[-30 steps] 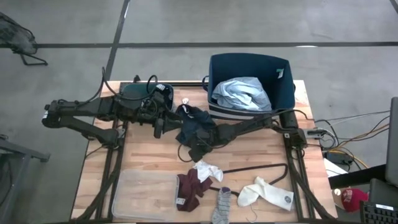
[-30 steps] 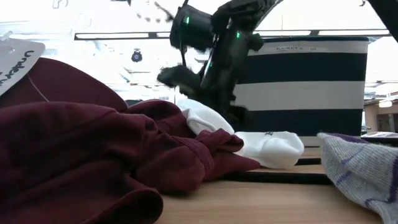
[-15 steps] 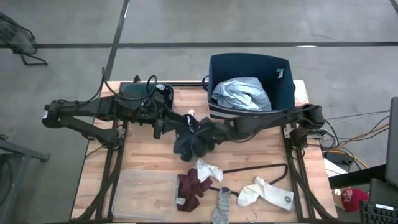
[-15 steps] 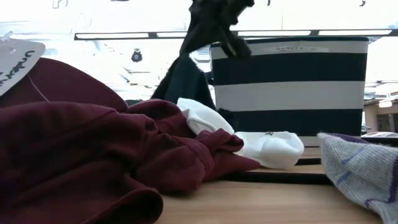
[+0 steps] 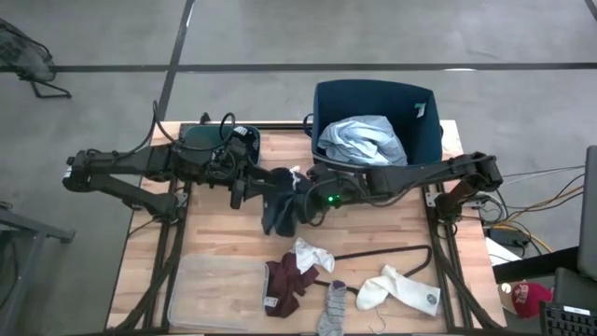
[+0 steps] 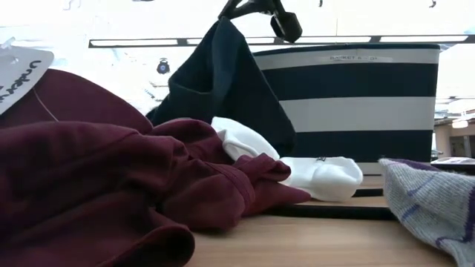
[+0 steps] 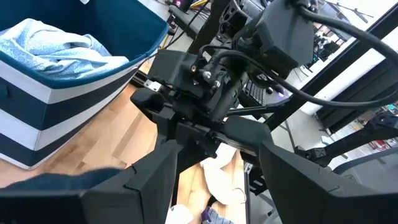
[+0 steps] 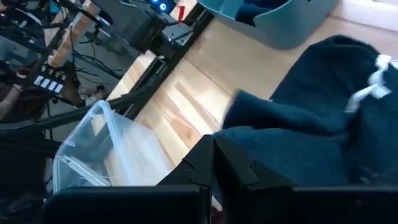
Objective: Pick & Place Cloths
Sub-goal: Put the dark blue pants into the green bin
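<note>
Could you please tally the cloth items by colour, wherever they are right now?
Light blue shirt, in the striped bin: 1
Dark navy garment, hanging from the right gripper: 1
Maroon piece: 1
White socks: 2
Grey sock: 1
Dark navy cloth, in the teal bin: at least 1
Total: at least 7

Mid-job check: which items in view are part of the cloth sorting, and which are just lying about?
Job items:
- dark navy garment, held up by right claw
- light blue shirt in striped navy basket
- dark navy cloth in teal bin
- maroon cloth
- white socks
- grey sock

Lying about:
- thin black wire hanger
- clear plastic tray
</note>
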Motion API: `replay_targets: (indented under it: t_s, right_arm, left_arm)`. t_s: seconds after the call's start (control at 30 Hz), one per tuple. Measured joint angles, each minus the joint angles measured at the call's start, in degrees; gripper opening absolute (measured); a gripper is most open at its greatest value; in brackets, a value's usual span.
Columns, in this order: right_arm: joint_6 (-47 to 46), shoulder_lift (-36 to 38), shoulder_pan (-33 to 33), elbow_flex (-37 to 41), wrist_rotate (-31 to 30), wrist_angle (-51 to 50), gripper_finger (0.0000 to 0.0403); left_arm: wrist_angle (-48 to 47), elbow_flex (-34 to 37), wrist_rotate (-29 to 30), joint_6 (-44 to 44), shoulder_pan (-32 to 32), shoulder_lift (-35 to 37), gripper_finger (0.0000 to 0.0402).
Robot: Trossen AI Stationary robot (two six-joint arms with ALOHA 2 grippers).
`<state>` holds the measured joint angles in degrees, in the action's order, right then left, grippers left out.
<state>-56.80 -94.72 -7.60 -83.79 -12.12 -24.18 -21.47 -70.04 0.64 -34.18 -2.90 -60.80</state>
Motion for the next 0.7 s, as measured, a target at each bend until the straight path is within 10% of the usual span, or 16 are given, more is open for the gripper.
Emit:
replay_targets:
  t_s: [0.7]
  right_arm:
    - [9.2,0.1,-1.2,-16.8,-0.1,1.7,0.0008]
  left_arm:
    - [7.8,0.0,-1.1,8.3,-3.5,1.4,0.0234]
